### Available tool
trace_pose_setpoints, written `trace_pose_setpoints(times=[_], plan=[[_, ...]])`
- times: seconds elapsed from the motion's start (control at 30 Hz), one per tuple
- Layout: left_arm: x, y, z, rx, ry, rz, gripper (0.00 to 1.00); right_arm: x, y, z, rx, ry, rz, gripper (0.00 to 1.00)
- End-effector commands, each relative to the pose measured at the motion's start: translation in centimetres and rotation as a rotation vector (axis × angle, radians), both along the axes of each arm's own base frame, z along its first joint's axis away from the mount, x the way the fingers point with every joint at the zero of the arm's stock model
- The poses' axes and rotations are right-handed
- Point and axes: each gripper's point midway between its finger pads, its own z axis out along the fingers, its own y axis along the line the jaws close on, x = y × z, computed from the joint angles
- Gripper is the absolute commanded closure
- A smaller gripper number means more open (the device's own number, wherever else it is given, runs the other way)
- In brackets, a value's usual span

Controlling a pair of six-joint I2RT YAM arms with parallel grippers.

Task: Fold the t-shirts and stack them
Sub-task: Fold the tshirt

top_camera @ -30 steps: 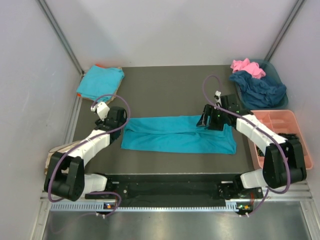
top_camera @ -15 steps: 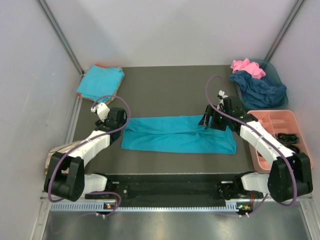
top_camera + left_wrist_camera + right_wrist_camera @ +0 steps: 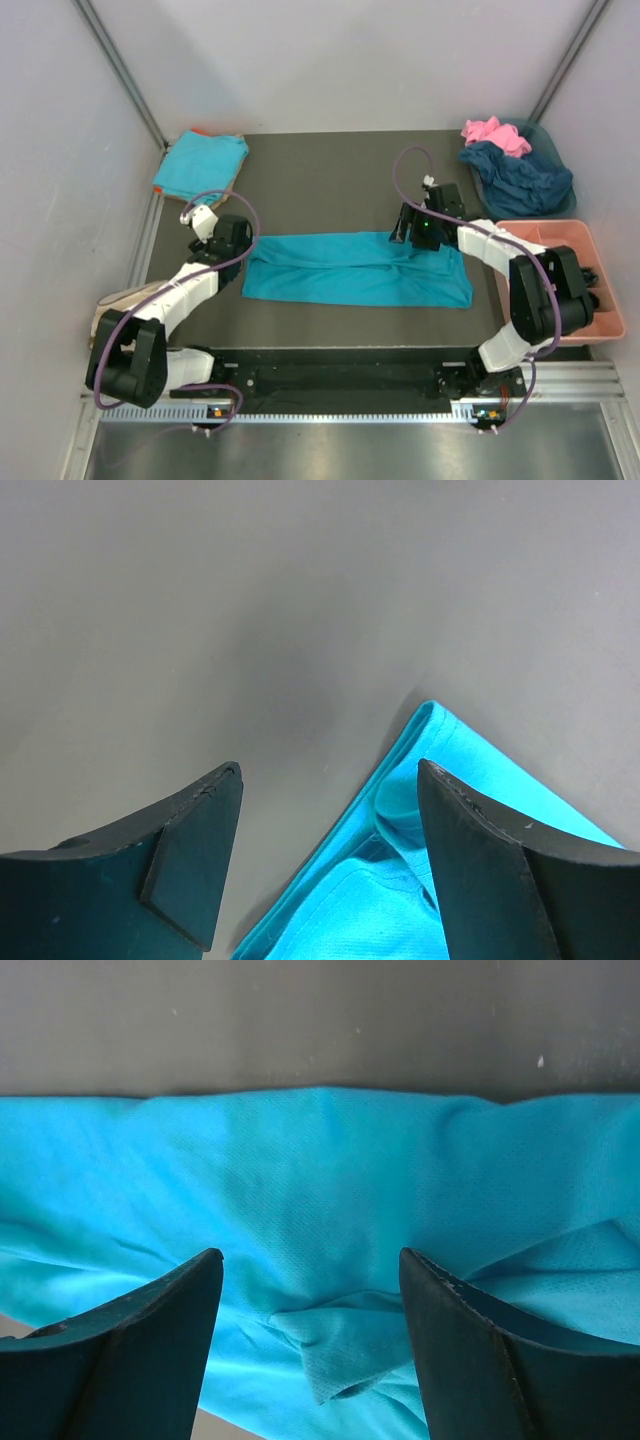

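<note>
A turquoise t-shirt [image 3: 355, 270] lies folded into a long strip across the middle of the dark mat. My left gripper [image 3: 238, 240] hovers open at the strip's far left corner. In the left wrist view the gripper [image 3: 330, 772] straddles that corner of the shirt [image 3: 400, 880], with nothing gripped. My right gripper [image 3: 405, 233] is open over the strip's far edge, right of centre. Seen from the right wrist, this gripper [image 3: 310, 1255] is above a small raised fold in the cloth [image 3: 300, 1170]. A second turquoise shirt [image 3: 200, 165] lies folded at the back left.
A bin at the back right holds a pink shirt [image 3: 495, 133] and a dark navy shirt [image 3: 520, 180]. A pink compartment tray [image 3: 545, 226] stands on the right edge. A tan object [image 3: 115, 300] lies off the mat on the left.
My right arm has swung its elbow inward, and its gripper has shifted slightly left and back along the shirt's far edge. The left arm and the shirt have not moved.
</note>
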Motion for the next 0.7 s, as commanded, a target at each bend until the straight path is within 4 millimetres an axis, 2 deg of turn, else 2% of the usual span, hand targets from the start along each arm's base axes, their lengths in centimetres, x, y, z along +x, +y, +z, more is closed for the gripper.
trace_pose_setpoints(times=[0.0,0.03,0.07,0.3,0.53,0.67], plan=[[0.0,0.2,0.5,0.011,-0.024,0.005,0.25,-1.5,0.1,-0.2,0.005,0.002,0.016,0.29],[0.0,0.3,0.3,0.014,-0.016,0.005,0.25,-2.0,0.2,0.3,0.015,-0.005,0.024,0.29],[0.0,0.3,0.3,0.014,-0.018,0.006,0.25,-3.2,-0.1,-0.3,0.009,0.027,0.028,0.29],[0.2,0.1,0.0,0.008,-0.011,0.001,0.25,-7.5,-0.7,-0.6,0.007,0.101,0.037,0.29],[0.3,-0.1,-0.3,0.002,-0.002,-0.007,0.25,-10.4,-0.3,0.2,0.037,0.148,0.062,0.29],[0.4,-0.2,-0.3,0.007,0.000,-0.010,0.25,-10.9,0.4,1.6,0.077,0.125,0.085,0.29]])
